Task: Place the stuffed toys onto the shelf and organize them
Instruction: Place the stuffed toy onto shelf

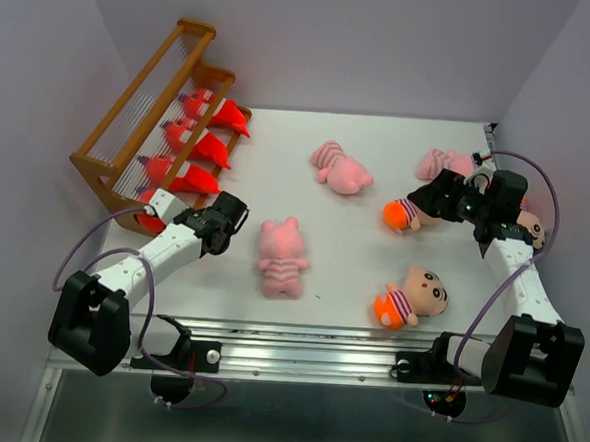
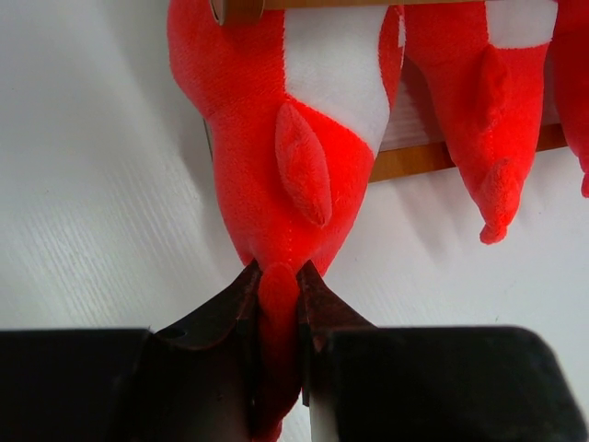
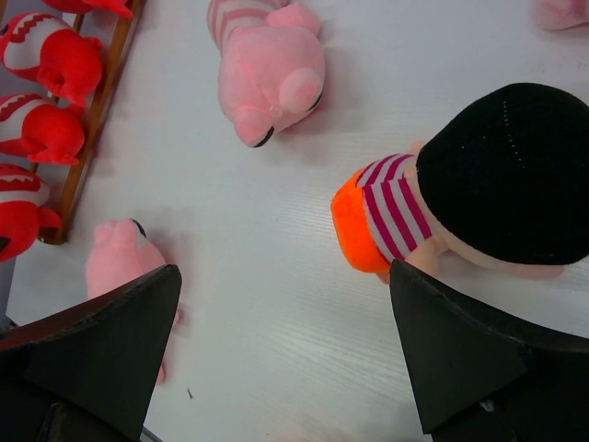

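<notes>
The brown stepped shelf stands at the far left with three red monsters on its lowest tier. My left gripper is shut on the tail of a fourth red monster at the shelf's near end; the wooden bar is just behind the toy. My right gripper is open, hovering over a boy doll with an orange bottom, which lies by the right finger. Three pink pigs and another boy doll lie on the table.
A third boy doll lies at the right wall, partly behind my right arm. The grey walls close in on the left, back and right. A metal rail runs along the near edge between the arm bases.
</notes>
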Action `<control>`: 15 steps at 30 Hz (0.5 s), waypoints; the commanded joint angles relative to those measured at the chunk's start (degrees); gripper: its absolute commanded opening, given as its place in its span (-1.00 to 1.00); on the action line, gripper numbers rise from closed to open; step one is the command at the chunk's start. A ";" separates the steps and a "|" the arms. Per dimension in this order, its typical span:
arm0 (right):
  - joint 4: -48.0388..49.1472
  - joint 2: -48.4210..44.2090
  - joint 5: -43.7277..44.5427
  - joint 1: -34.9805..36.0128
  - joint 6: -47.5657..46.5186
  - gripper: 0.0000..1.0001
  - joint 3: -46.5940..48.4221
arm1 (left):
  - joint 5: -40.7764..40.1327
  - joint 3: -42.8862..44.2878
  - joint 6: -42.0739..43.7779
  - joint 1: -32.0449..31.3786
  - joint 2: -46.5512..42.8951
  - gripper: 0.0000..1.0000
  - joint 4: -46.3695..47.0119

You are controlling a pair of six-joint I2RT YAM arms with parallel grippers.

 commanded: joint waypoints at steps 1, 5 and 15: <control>2.99 -0.82 0.60 -0.20 -0.93 1.00 0.29 | -5.28 2.52 1.53 0.46 0.40 -1.00 -0.82; 2.99 -0.81 0.78 -0.20 -1.02 1.00 0.38 | -5.54 3.48 4.17 1.95 2.95 -1.00 1.20; 2.99 -0.64 0.96 -0.20 -1.11 1.00 0.29 | -7.39 6.29 6.02 5.47 9.55 -1.00 2.35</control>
